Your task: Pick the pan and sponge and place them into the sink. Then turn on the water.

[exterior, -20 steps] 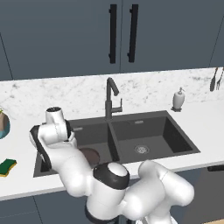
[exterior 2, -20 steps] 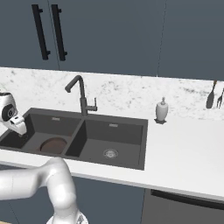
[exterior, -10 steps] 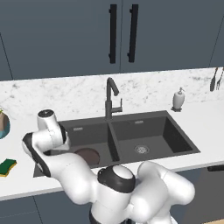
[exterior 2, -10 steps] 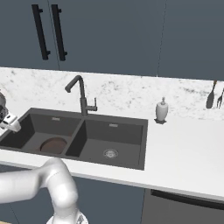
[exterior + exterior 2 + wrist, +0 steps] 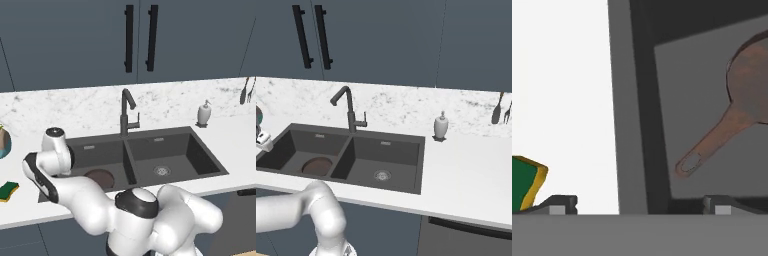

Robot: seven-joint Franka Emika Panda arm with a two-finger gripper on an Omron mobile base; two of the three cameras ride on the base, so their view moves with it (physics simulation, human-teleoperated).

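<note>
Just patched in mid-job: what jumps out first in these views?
The dark-brown pan already lies in the left basin of the sink, its handle plain in the hand view. The green and yellow sponge sits on the white counter left of the sink. The arm bends low toward that side, the pincer open, straddling the sink's left rim, with the sponge beside one fingertip.

Layout: pan in sink, sponge on counter.
Pan [image 5: 100, 178] lies in left basin of sink [image 5: 200, 155]; sponge [image 5: 8, 190] sits on counter [image 5: 235, 135] left of sink; faucet [image 5: 127, 112] behind the divider.
</note>
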